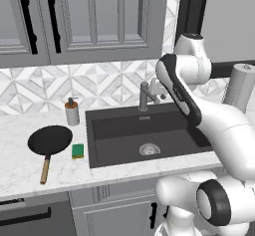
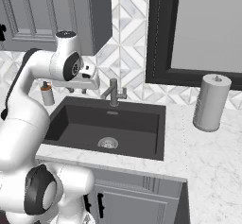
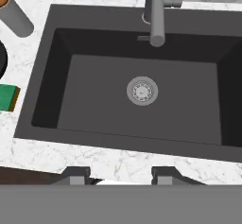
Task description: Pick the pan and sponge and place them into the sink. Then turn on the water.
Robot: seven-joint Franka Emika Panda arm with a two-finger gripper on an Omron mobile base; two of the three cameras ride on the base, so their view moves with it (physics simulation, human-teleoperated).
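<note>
End effector [image 3: 114,175] hangs over empty sink [image 1: 99,118], fingers apart, holding nothing.
I see pan [image 1: 50,140] and sponge [image 1: 77,151] waiting on the table [image 1: 20,165] to its left, so neither pick has begun.

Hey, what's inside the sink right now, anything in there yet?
Inside the sink only its round metal drain shows; the pan and sponge lie on the counter to its left. In the left base view the arm covers the basin's right end.
</note>
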